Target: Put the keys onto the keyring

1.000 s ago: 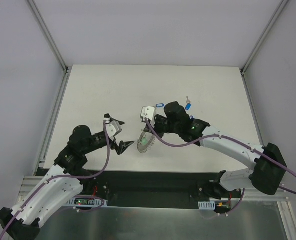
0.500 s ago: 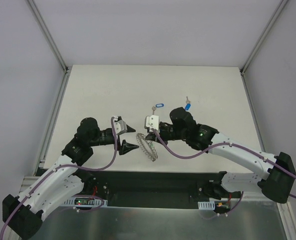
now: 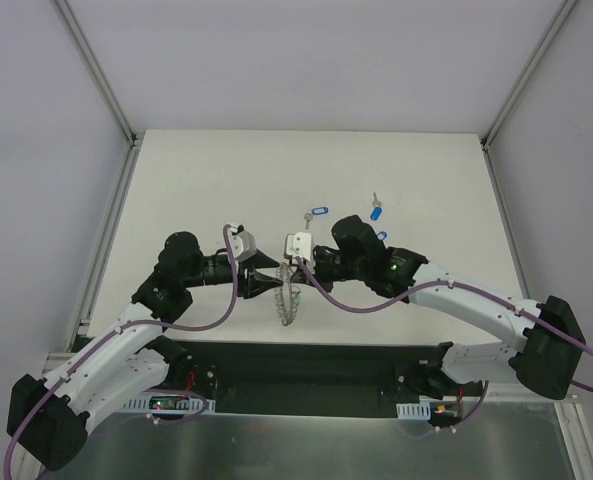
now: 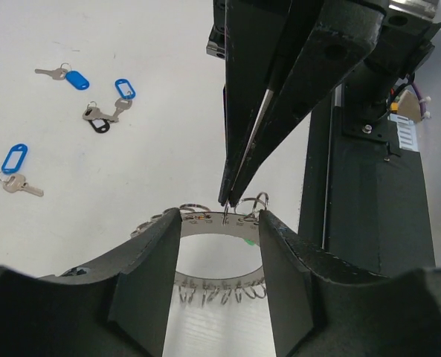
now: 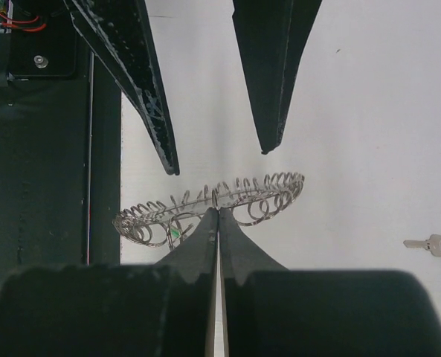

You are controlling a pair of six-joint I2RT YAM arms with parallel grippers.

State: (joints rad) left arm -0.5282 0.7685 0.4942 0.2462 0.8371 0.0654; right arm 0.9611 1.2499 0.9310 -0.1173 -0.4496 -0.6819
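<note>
Left gripper [image 3: 271,283]: jaws noted partly open, set just short of the keyring's rim; nothing is gripped.

Keyring [image 3: 288,300]: found by the middle of the table's [image 3: 196,180] near edge and seen edge-on from above. Its long axis is run from the near edge toward the far edge, flat faces turned left and right.

Right gripper [image 5: 216,210]: fingers are pinched fully together on the keyring's far end.

Keys [image 3: 316,213]: left loose further back, right of centre, apart from the keyring.
</note>
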